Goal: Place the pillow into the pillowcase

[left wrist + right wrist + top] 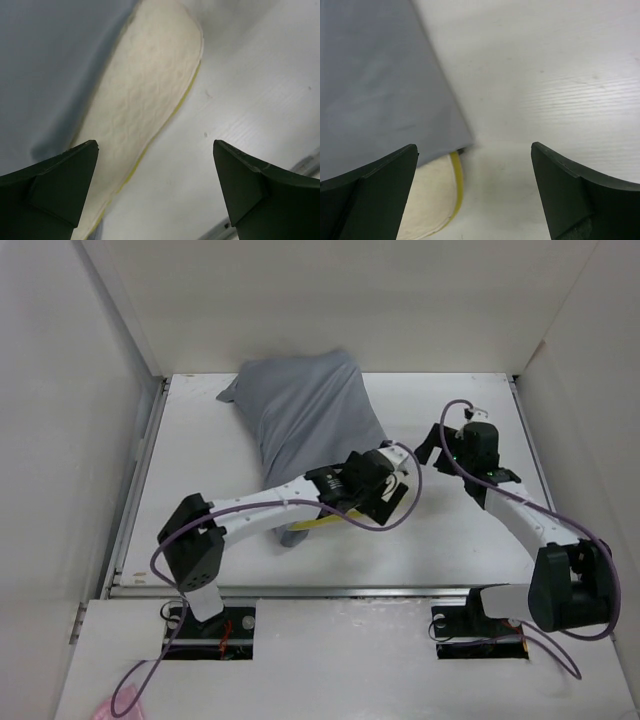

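Counter [470, 540]: white and walled on 3 sides; both arm bases sit at its near edge.

Pillowcase [305, 415]: grey and wrinkled. I see it lying on a slant, from the far edge left of the middle down toward the centre of the counter. Its open end faces the near edge.

Pillow [150, 100]: mostly inside the pillowcase. A cream end with its yellow edge band sticks out of the opening, toward the near edge and a little left of centre. From above I only catch a yellow sliver under the left arm. In the right wrist view the grey hem lies over 1 cream corner.

Left arm [260, 508]: it reaches from the near-left corner across the exposed pillow end to the middle of the counter, with a purple cable looped along it.

Right arm [520, 510]: it rises from the near-right corner and bends back toward the centre, on the right half of the counter.

Left pincer [155, 150]: spread wide and gripping nothing. Its 2 dark fingers straddle the bare pillow end and the white counter beside it.

Right pincer [474, 150]: also spread wide and gripping nothing. It points at the pillowcase's hem and sits apart from the cloth.
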### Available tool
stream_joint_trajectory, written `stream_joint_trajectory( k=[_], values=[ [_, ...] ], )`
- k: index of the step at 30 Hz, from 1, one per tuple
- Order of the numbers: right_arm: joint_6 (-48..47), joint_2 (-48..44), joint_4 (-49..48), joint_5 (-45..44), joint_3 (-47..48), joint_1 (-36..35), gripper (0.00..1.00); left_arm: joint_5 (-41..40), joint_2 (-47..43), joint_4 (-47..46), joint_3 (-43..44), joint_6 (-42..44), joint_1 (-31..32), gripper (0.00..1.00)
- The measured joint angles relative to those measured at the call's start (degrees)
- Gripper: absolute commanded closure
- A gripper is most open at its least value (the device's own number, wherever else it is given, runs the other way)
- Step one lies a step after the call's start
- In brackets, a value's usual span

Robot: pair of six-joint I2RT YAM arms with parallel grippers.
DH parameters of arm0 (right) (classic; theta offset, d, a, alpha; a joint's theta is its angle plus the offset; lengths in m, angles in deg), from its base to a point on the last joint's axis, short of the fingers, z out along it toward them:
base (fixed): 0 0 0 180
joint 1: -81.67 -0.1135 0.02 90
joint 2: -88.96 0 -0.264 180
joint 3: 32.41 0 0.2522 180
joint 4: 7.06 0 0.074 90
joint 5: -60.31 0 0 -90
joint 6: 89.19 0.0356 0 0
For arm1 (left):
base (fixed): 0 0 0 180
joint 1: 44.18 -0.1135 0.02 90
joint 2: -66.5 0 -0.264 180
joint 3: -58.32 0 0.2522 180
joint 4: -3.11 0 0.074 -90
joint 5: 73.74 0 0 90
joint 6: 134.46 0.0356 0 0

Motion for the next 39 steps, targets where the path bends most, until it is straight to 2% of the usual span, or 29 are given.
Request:
stream_joint_trajectory(
  k=[5, 9, 11, 12, 13, 16, 21, 26, 32, 34, 39],
  values=[
    [2.0, -0.8, 3.1, 2.5, 0.0, 6.9, 0.00, -5.1, 10.9, 0.2, 10.7, 3.8, 0.3, 0.00],
    [2.4, -0.9, 4.2, 4.0, -0.5, 7.7, 0.00, -10.1, 20.0, 2.4, 16.8, 4.2, -0.1, 0.00],
    [2.6, -0.9, 4.7, 4.6, -0.6, 7.7, 0.00, -11.6, 22.5, 2.9, 16.8, 4.2, -0.1, 0.06],
    [2.6, -0.9, 4.8, 4.9, -0.6, 7.7, 0.00, -12.3, 23.2, 2.9, 16.8, 4.2, 0.0, 0.16],
    [2.6, -0.9, 4.9, 5.0, -0.6, 7.7, 0.00, -13.1, 23.5, 2.8, 16.8, 4.2, 0.2, 0.47],
    [2.6, -0.7, 4.9, 6.1, -0.7, 7.7, 0.00, -15.3, 23.4, 3.0, 17.1, 3.9, 0.4, 1.00],
    [0.9, 2.8, 3.1, 11.5, -0.7, 7.7, 0.09, -19.5, 24.2, 5.1, 19.6, 1.6, -0.5, 1.00],
    [-2.4, 9.6, -0.7, 16.8, -0.7, 4.8, 0.10, -20.7, 23.2, 5.9, 19.7, 0.8, -1.6, 1.00],
    [-7.0, 14.7, -1.0, 12.9, 1.9, -5.9, 0.10, -22.3, 20.7, 8.4, 19.9, 0.9, -2.0, 1.00],
    [-7.1, 16.5, -1.1, 10.2, 4.1, -7.2, 0.17, -23.2, 20.6, 9.2, 20.0, 0.9, -2.3, 1.00],
    [-5.5, 20.8, -1.1, 3.4, 9.7, -8.6, 0.18, -25.8, 20.6, 9.9, 20.1, 0.8, -2.7, 1.00]
  ],
)
